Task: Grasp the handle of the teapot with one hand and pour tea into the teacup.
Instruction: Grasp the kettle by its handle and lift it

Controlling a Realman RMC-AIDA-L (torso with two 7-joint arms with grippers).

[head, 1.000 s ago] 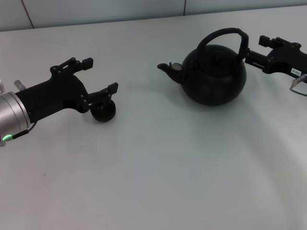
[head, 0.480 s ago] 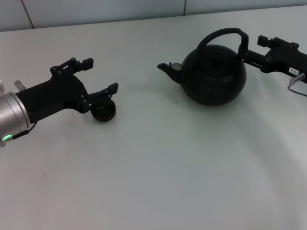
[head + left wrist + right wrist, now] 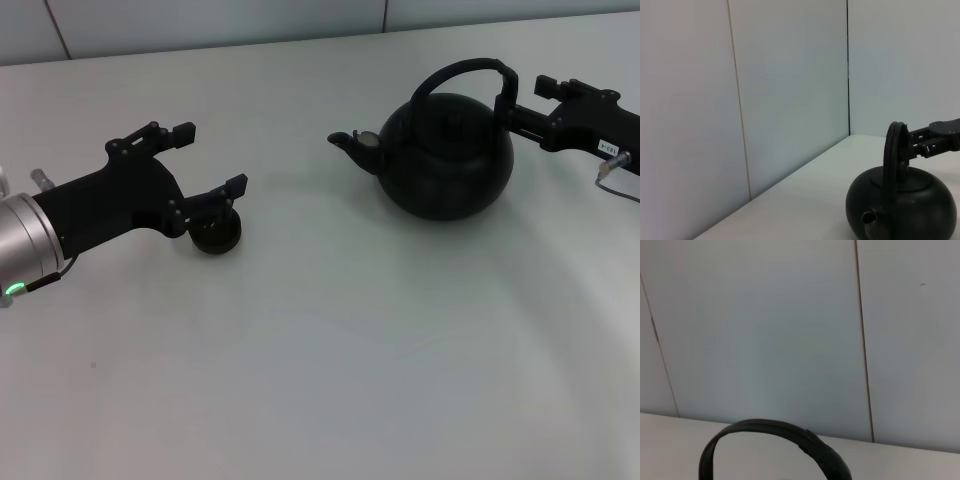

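The glossy black teapot [image 3: 447, 165] stands on the white table at the right, spout [image 3: 350, 141] pointing left. Its arched handle [image 3: 462, 68] rises over the lid and also shows in the right wrist view [image 3: 790, 433]. My right gripper [image 3: 528, 102] is level with the handle's thick right side, fingers open and reaching up to it; I cannot tell whether they touch. In the left wrist view the teapot [image 3: 902, 200] and right gripper [image 3: 922, 141] appear too. The small dark teacup [image 3: 215, 236] sits at the left, partly under the near finger of my open left gripper [image 3: 210, 157].
The white table [image 3: 330, 340] stretches wide in front of both arms. Its back edge meets a pale panelled wall [image 3: 220, 20]. A grey cable [image 3: 615, 170] loops off the right wrist.
The right gripper has barely moved beside the handle. The teapot, teacup and left arm have not moved.
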